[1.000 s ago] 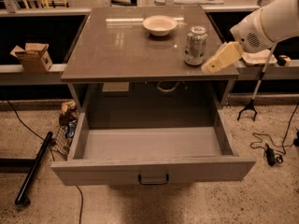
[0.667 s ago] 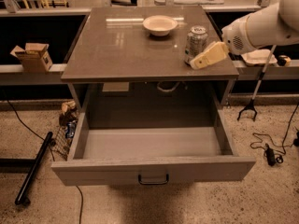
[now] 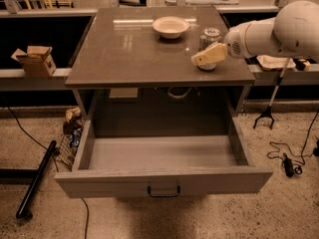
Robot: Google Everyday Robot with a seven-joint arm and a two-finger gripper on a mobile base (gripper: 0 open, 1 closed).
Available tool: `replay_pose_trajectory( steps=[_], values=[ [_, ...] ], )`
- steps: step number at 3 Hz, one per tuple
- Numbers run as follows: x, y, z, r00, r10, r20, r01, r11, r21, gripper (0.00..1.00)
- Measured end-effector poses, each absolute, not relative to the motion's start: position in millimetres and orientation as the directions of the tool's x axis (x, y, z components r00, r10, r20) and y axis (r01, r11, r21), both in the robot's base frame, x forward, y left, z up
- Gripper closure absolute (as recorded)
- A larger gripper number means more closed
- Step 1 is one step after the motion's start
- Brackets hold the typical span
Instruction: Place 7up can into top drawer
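Found the can (image 3: 211, 35) upright on the table (image 3: 129, 49), toward the right front corner, just right of the bowl (image 3: 171, 26) and apart from it. Not yet in the drawer, then.

Caught the gripper (image 3: 205, 56) right up against the can's front, low on its body, coming in from the right. Placed that way, by the look of it, to take the can around its side rather than from above. Open or clamped on it? Could not tell.

Saw the drawer (image 3: 99, 180) pulled well out below the table, with its handle (image 3: 163, 191) facing forward. Left open, presumably, to take the can from above.

As for the can: small, silver-white, a hint of green on the side, shiny silver top. Narrow and probably light, so likely easy to tip if nudged sideways.
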State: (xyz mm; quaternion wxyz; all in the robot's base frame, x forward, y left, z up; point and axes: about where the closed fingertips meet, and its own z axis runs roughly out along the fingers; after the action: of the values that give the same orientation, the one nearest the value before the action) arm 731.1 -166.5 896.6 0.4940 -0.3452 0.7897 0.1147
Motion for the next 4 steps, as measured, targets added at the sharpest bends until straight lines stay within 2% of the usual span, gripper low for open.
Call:
replay_pose_trajectory(
  steps=[1, 3, 4],
  values=[
    [752, -163, 895, -0.255, -0.405, -0.878, -0.634, 0.756, -0.164, 0.0],
    [764, -159, 899, -0.224, -0.375, -0.9, -0.622, 0.766, -0.164, 0.41],
    [750, -156, 904, -0.208, -0.357, -0.911, -0.626, 0.764, -0.156, 0.66]
  ],
)
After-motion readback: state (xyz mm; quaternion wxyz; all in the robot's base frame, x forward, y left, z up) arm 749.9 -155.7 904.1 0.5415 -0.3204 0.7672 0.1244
